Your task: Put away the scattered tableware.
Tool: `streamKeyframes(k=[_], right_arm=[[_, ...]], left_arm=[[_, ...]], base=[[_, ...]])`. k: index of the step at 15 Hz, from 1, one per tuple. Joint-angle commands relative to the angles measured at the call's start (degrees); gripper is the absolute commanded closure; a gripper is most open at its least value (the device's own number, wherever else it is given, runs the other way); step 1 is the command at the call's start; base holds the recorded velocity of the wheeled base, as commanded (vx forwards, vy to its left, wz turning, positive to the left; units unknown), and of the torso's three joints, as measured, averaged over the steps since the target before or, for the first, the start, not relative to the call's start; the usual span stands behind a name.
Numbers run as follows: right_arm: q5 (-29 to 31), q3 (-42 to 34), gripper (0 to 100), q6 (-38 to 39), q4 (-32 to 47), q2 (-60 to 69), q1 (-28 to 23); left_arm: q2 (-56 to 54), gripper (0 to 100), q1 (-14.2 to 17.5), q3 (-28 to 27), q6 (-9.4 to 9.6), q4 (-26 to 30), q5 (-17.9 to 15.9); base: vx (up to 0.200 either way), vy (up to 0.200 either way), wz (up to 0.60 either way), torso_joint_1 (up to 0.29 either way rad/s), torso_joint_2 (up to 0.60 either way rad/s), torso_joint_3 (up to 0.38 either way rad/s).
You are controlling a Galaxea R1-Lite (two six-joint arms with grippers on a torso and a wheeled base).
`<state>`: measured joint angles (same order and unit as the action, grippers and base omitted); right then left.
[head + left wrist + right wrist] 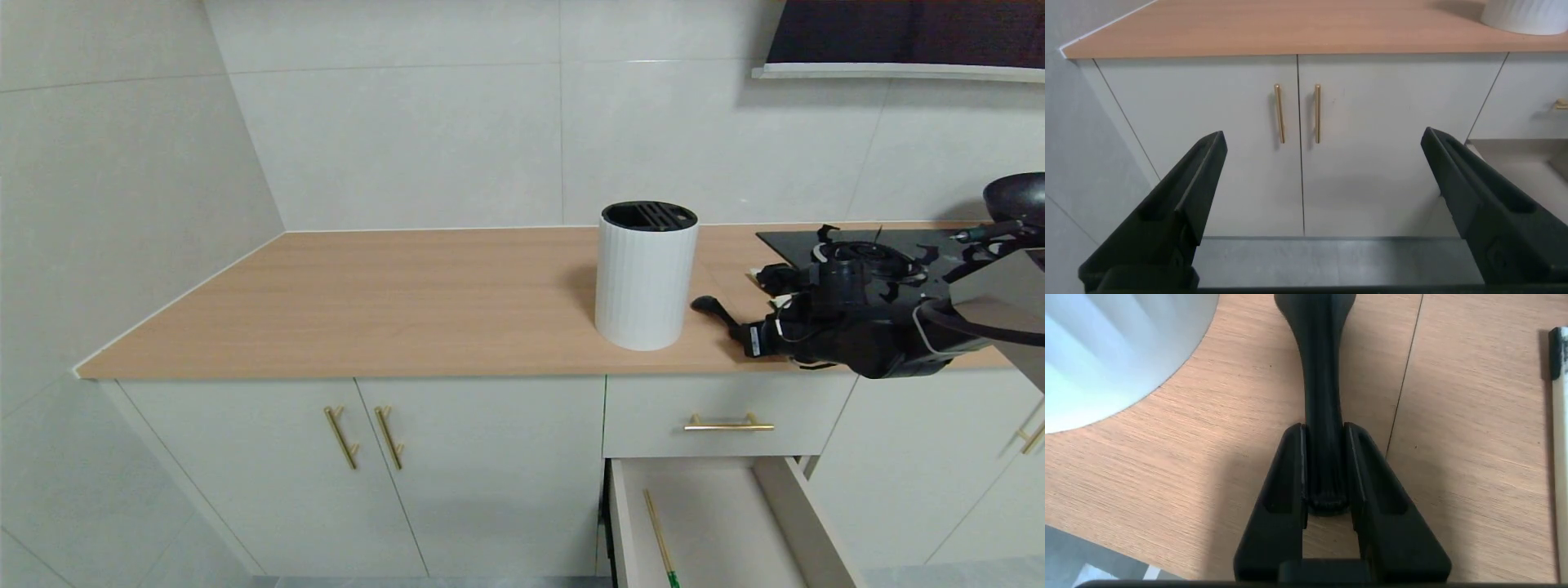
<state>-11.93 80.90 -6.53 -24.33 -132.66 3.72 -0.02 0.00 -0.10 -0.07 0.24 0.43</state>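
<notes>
Black utensil lies on the tabletop toward its front edge, just beside the white holder. I see my right end effector clamped on its handle, and my left end effector spread apart.

Utensil, perhaps a spoon, lies on counter right of the holder.

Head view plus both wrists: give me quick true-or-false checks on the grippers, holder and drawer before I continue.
1. The right gripper is shut on the black utensil at its handle. True.
2. The utensil stands inside the white holder. False: it is outside, beside the holder, at the countertop.
3. The lower drawer is open, with chopsticks in it. True.
4. The left gripper holds a chopstick. False: it is open and empty, facing the cabinet doors.
</notes>
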Motion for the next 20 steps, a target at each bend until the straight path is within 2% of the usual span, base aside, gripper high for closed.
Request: streamKeyframes(k=[1,3,5,7,9,11,12,13,14,16,20], right_arm=[[1.21,0.4,100,0.56,0.34,0.47,0.24],[5.61,1.11,100,5.13,4.21,3.9,1.56],[6.57,0.31,100,9.35,8.78,8.82,2.52],[9.83,-2.23,100,16.03,15.98,15.85,3.58],[10.09,-6.63,100,18.4,21.52,23.5,3.75],[10.09,-11.64,100,18.75,22.66,28.68,3.75],[9.47,-17.26,100,18.75,22.49,33.43,3.75],[8.86,-19.72,100,18.66,22.49,35.89,3.75],[5.78,-23.59,100,18.66,22.4,40.2,3.75],[3.23,-27.2,100,18.49,22.49,44.94,3.93],[3.41,-33.52,100,18.66,22.4,48.99,5.95]], left_arm=[[0.02,0,0.0,0.01,-0.01,0.02,0.01],[0.02,0,0.0,0.01,-0.01,0.02,0.01],[0.02,0,0.0,0.01,-0.01,0.02,0.01],[0.02,0,0.0,0.01,-0.01,0.02,0.01],[0.02,0,0.0,0.01,-0.01,0.02,0.01],[0.02,0,0.0,0.01,-0.01,0.02,0.01],[0.02,0,0.0,0.01,-0.01,0.02,0.01],[0.02,0,0.0,0.01,-0.01,0.02,0.01],[0.02,0,0.0,0.01,-0.01,0.02,0.01],[0.02,0,0.0,0.01,-0.01,0.02,0.01],[0.02,0,0.0,0.01,-0.01,0.02,0.01]], base=[[0.0,0.0,0.0,0.0,0.0,0.0],[0.0,0.0,0.0,0.0,0.0,0.0],[0.0,0.0,0.0,0.0,0.0,0.0],[0.0,0.0,0.0,0.0,0.0,0.0],[0.0,0.0,0.0,0.0,0.0,0.0],[0.0,0.0,0.0,0.0,0.0,0.0],[0.0,0.0,0.0,0.0,0.0,0.0],[0.0,0.0,0.0,0.0,0.0,0.0],[0.0,0.0,0.0,0.0,0.0,0.0],[0.0,0.0,0.0,0.0,0.0,0.0],[0.0,0.0,0.0,0.0,0.0,0.0]])
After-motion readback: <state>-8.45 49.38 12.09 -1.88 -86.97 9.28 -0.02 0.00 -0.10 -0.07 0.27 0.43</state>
